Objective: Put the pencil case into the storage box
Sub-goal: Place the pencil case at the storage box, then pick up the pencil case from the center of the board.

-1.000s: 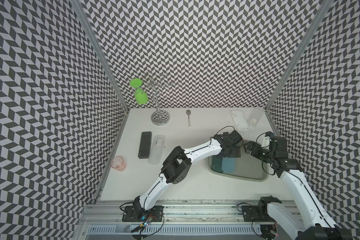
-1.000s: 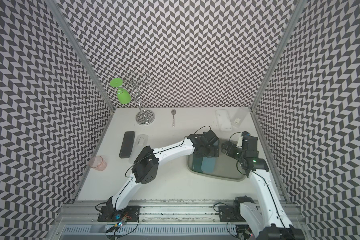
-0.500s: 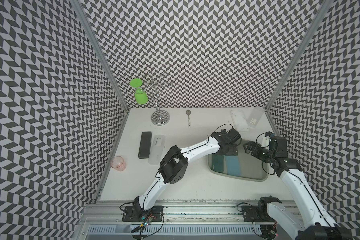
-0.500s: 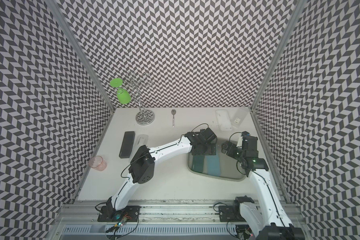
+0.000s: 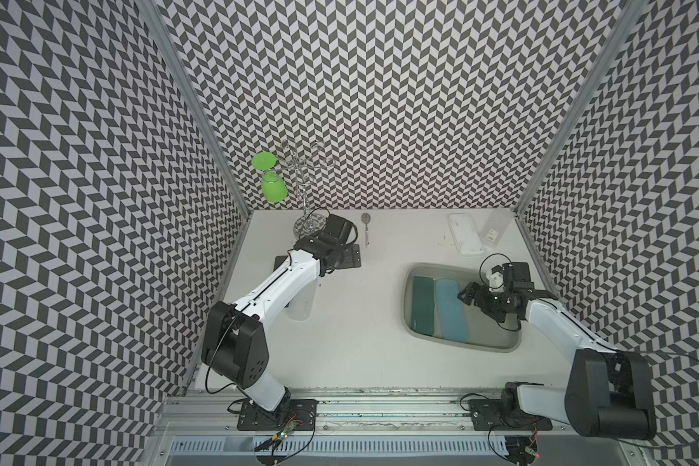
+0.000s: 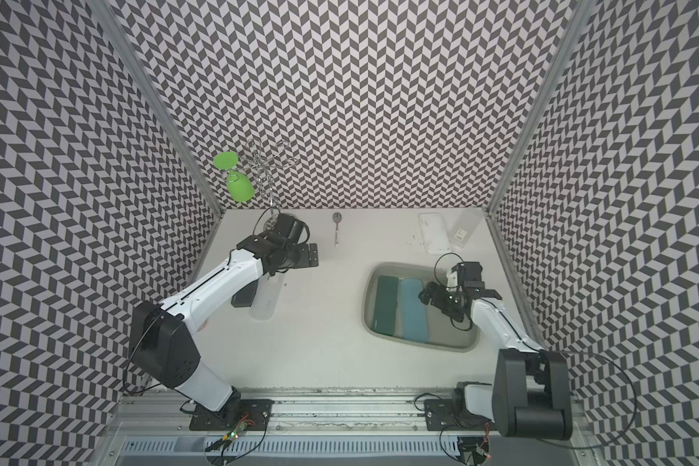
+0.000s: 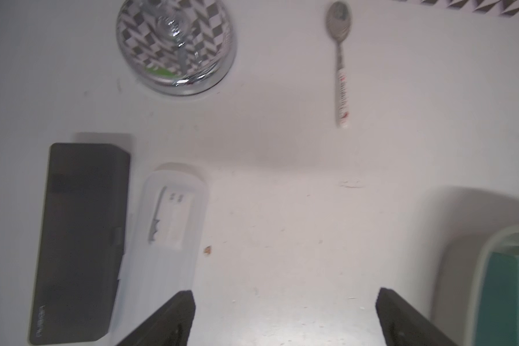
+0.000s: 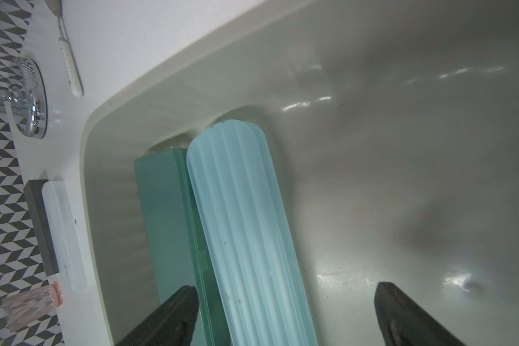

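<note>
The left claw (image 7: 283,295), jaws apart and empty, is the nearer; the black pencil case (image 7: 81,239) and the clear case (image 7: 168,227) lie just to one side of its gap, long axes running the way it points; the right claw (image 8: 285,289), apart too, hangs over the storage box (image 8: 402,149).

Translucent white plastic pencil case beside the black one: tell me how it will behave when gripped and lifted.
The translucent white plastic pencil case looks like a hard moulded shell: probably stiff, not floppy. Only a card insert shows through, so likely light. Flat with rounded edges, it should slide rather than roll.
</note>
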